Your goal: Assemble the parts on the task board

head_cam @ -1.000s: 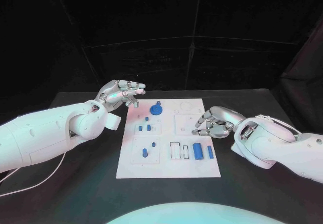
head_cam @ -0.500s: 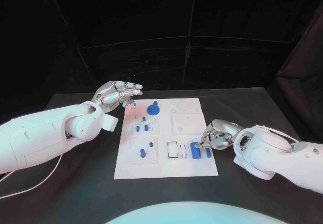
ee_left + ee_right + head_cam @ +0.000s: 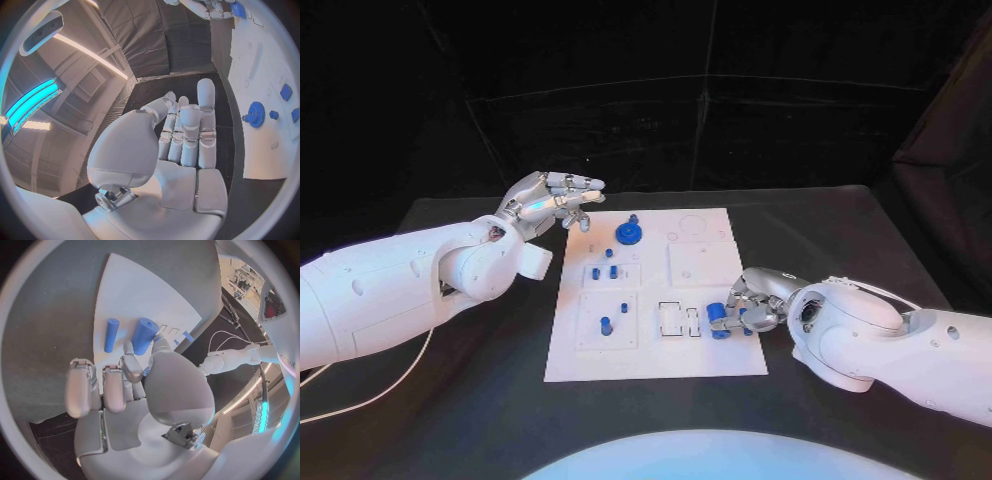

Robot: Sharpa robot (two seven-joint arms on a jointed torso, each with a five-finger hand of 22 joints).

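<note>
Tabletop (image 3: 430, 420): matte black and flat, carrying the board at its middle, with both white arms reaching in from either side.
Task board (image 3: 653, 355): a long white rectangular plate, smooth, with square raised panels and shallow outlined slots on its face; it lies flat between the two arms.
Left robot hand (image 3: 557, 203): silver, jointed, raised off the tabletop just beside the board's far left corner; the left wrist view shows its fingers (image 3: 187, 131) laid side by side and only partly curled, nothing in them.
Right robot hand (image 3: 744, 306): silver, curled down at the board's right edge, fingertips next to the large cylinder; the right wrist view shows the thumb tip touching that cylinder's end, but whether it is actually gripped I cannot tell.
Blue gear (image 3: 629, 235): a toothed disc with a small blue piece beside it at its far side, standing on the far part of the board; it looks seated.
Large cylinder (image 3: 144, 336): smooth, round, solid blue, lying on its side on the board near the right edge.
Thin rod (image 3: 111, 334): a slimmer blue cylinder lying just beside the large one, apart from it.
Small blue pegs (image 3: 603, 272): short stubs on the left panels, some upright.
Progress: early to middling by my reading; the gear and a few pegs seem placed, while the cylinder, the rod and the outlined slots (image 3: 682, 321) remain to be matched.
</note>
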